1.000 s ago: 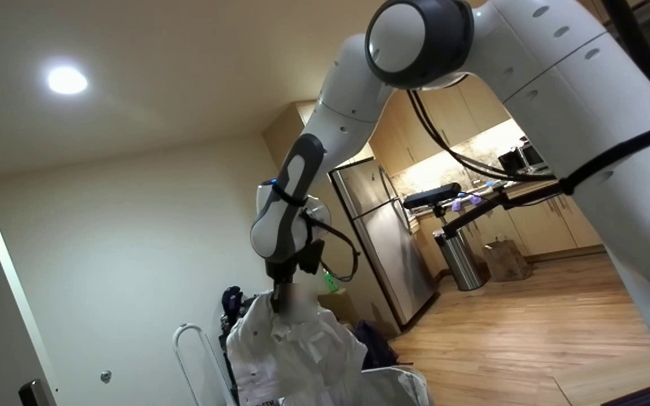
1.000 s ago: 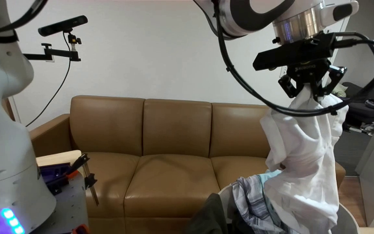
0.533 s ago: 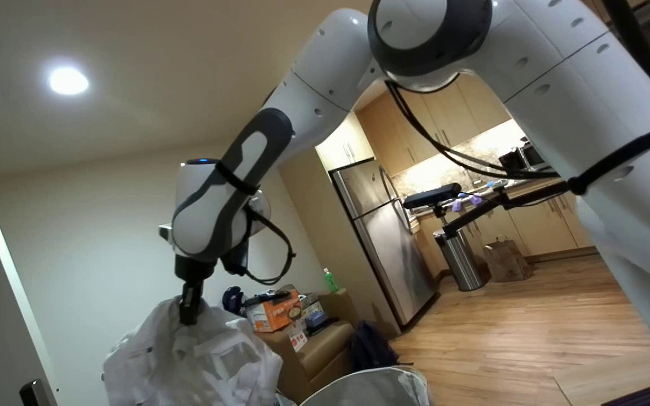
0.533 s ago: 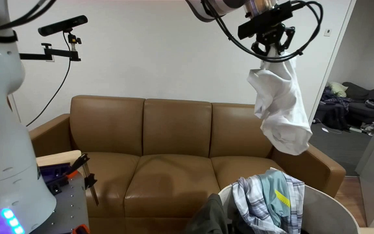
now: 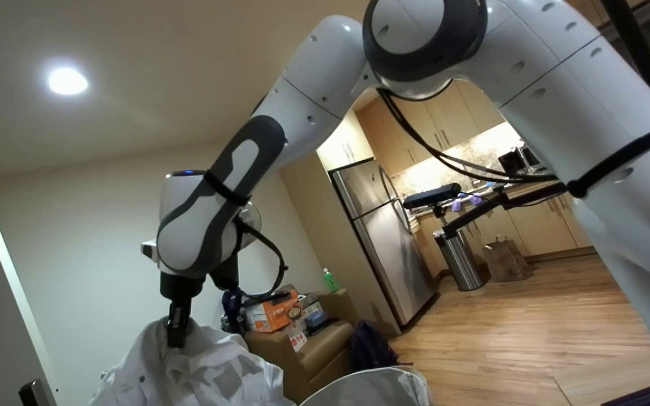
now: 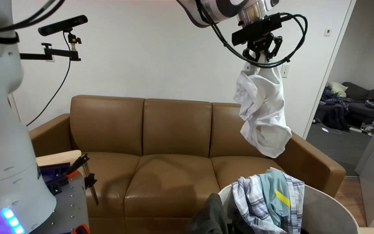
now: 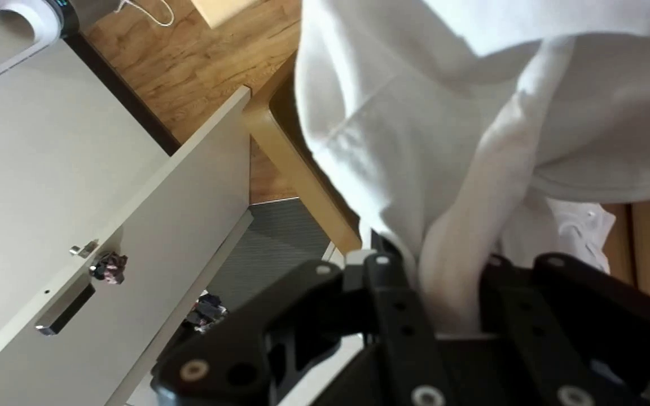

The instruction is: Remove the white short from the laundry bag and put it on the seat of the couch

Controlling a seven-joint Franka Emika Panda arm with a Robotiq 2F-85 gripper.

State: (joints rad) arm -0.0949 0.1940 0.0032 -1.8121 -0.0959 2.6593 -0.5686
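Observation:
The white short (image 6: 266, 113) hangs crumpled in the air, gathered at its top by my gripper (image 6: 262, 58), which is shut on it. In the wrist view its cloth (image 7: 404, 107) fills much of the upper right and runs down between the dark fingers. An exterior view cuts off its lower part (image 5: 206, 372). Below it stands the laundry bag (image 6: 328, 208), pale and wide-mouthed, apart from the short. Behind is the brown couch (image 6: 177, 126); the short hangs in front of its right end, above the level of the seat (image 6: 170, 182).
Plaid and teal clothes (image 6: 274, 195) drape over the bag's rim, beside a dark garment (image 6: 208, 216). The couch's right armrest (image 6: 310, 165) rises close by. An orange box (image 5: 274, 313) and other items lie on a separate brown seat. A door (image 7: 189, 225) stands ajar.
The gripper has lifted the white short up off the bag and carried it left and back toward the couch in an exterior view. Over the last half second it shifted further left and slightly lower.

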